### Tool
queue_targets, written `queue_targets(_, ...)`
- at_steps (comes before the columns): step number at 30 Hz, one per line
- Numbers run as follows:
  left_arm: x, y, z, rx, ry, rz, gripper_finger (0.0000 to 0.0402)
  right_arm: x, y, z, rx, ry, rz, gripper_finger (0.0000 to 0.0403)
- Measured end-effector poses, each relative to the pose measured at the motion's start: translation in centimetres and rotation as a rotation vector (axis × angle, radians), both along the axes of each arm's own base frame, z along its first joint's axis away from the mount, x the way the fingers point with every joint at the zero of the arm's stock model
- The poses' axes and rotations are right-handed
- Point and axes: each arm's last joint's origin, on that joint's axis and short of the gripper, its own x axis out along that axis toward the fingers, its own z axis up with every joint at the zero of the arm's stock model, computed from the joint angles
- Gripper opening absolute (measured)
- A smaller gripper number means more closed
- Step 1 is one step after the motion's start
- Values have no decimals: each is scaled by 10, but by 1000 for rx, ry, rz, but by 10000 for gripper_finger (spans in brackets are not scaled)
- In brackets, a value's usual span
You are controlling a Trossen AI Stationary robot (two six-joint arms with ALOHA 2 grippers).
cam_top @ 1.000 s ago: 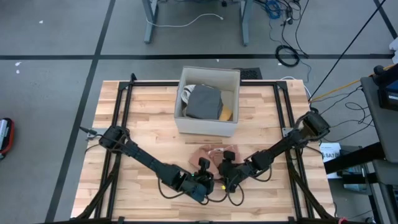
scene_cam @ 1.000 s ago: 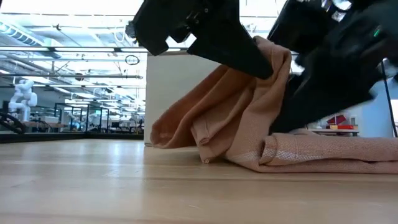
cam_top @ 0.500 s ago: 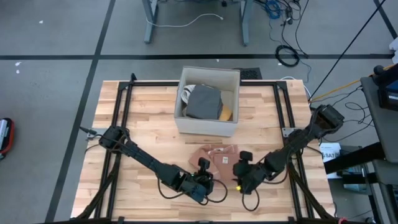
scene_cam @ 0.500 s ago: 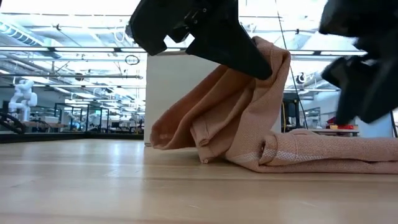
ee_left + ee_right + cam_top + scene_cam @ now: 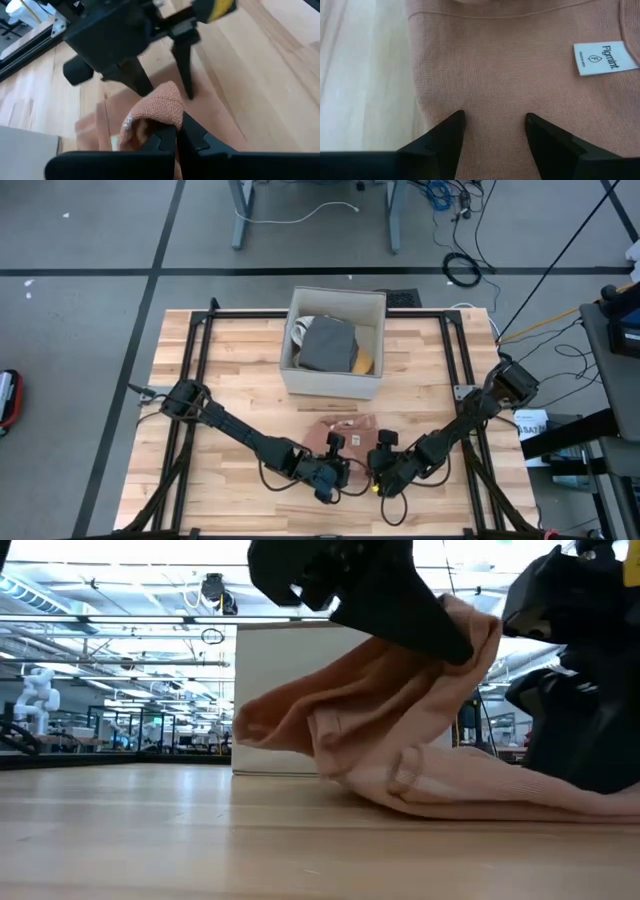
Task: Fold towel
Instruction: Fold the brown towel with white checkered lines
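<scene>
The left gripper [image 5: 172, 134], its two dark fingers pressed together, pinches a raised fold of the salmon-pink knitted cotton towel [image 5: 345, 438] and holds it lifted off the table. This looks like the carrying hand of a fold, keeping one edge up so it can be laid over the rest. In the low view the cloth drapes down from that pinch to a flat tail on the wood.

The right gripper [image 5: 492, 131] has its fingers spread apart, hovering just above the flat part of the towel, with a white sewn-in label [image 5: 605, 58] ahead of it. It holds nothing; it appears placed to pin the cloth or take a second edge.

In the high view the towel lies at about 6 o'clock on the pale butcher-block wooden table [image 5: 220, 380], with the left gripper at the towel's 7 o'clock and the right gripper at its 4 o'clock, both close together.

Farther off, at 12 o'clock, stands an open white cardboard box [image 5: 335, 385] holding a folded grey cloth [image 5: 328, 343] and something yellow. A black metal frame [image 5: 195, 360] runs around the tabletop.

Beyond the table lie a grey floor with loose cables and, in the low view, a bright open workshop hall.
</scene>
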Motion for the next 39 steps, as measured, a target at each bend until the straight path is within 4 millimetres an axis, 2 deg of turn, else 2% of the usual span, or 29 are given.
queue_targets(8, 14, 17, -16, -50, 28, -14, 9, 6, -1, -1, 4, -29, 19, 201)
queue_targets(12, 20, 21, -28, -122, 65, -74, 35, 7, -1, -1, 7, -31, 20, 201)
queue_targets(16, 20, 21, -35, -145, 83, -54, 79, 7, -2, -1, 7, -32, 19, 201)
queue_targets(22, 24, 17, -29, -161, 5, -75, 147, 7, -2, -1, 7, -32, 19, 201)
queue_targets(26, 25, 13, -26, -169, -32, -81, 176, 7, -2, -1, 7, -32, 18, 201)
queue_targets(32, 14, 8, -13, -41, -52, 45, 183, 7, -2, -2, 7, -31, 18, 201)
queue_targets(39, -16, -20, 15, -15, -34, 43, 183, 7, -2, -2, 4, -29, 24, 201)
